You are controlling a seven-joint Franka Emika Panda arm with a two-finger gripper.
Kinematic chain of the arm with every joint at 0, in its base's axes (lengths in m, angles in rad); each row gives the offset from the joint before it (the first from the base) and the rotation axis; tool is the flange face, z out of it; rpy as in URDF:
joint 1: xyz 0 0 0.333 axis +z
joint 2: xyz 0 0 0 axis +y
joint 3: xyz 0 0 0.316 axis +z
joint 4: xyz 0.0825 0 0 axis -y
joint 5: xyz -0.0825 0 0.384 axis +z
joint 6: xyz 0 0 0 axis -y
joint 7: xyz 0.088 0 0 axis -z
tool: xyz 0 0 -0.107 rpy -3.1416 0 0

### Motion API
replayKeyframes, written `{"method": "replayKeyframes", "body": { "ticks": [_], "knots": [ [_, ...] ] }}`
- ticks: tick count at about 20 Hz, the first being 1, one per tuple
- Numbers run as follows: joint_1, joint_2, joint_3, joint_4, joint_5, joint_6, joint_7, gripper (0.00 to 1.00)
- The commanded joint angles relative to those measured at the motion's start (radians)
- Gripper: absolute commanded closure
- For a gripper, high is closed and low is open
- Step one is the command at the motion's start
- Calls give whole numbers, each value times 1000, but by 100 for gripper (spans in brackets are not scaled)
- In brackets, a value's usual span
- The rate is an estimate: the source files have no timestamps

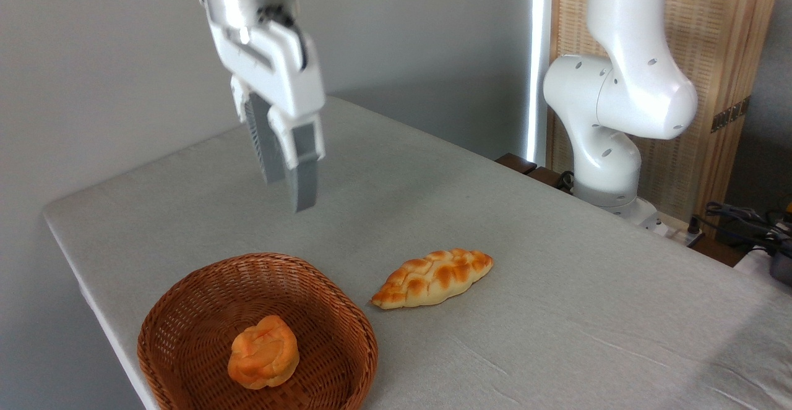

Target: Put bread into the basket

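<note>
The table (557,274) is seen filling most of the frame, grey and cloth-covered. In the lower left the wicker basket (185,311) is found, and the bread (263,352), the small knotted bun, is already lying inside it, near the front. The gripper (291,187) is held high in the upper left, above and behind the basket, well apart from the bun, fingers partly open with nothing held. The braided loaf (433,277) is left on the table just right of the basket. The task is judged done.
</note>
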Motion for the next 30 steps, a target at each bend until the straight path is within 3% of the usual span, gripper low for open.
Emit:
{"method": "replayKeyframes", "body": {
  "ticks": [1, 3, 10, 30],
  "knots": [
    [-15, -7, 42, 9, -2, -49, -69, 0],
    [-50, -13, 95, 9, -4, -62, -35, 0],
    [-55, -18, 140, 9, -2, -63, -12, 0],
    [-85, -18, 168, 9, -4, -64, -12, 0]
  ]
}}
